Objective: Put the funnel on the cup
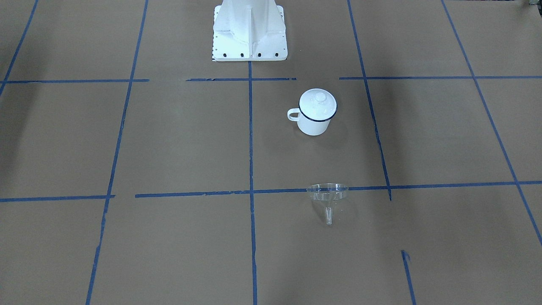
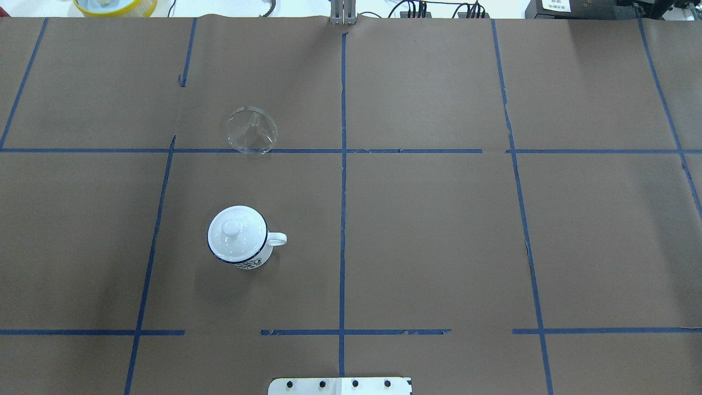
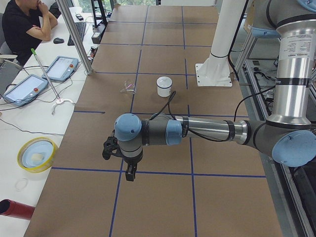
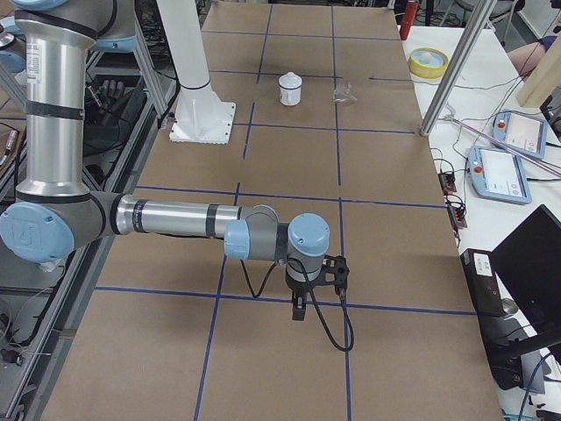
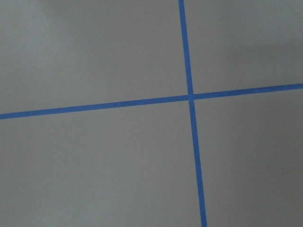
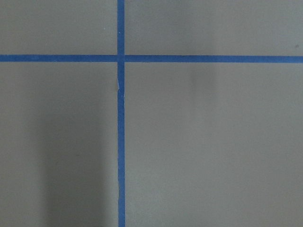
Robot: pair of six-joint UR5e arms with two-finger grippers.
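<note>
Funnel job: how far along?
Done: nothing. The funnel lies on the table apart from the cup, whose lid is on. In hand: nothing; left claw and right claw hang far off. Left: remove lid, grasp funnel, seat it.

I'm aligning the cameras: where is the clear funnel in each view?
Front-facing: funnel below centre.
Overhead: funnel upper left.
Exterior left: funnel upper middle.
Exterior right: funnel near top, right of centre.
Both wrist views: not in view.
Shared landmark: the cup, near it in all four.
</note>
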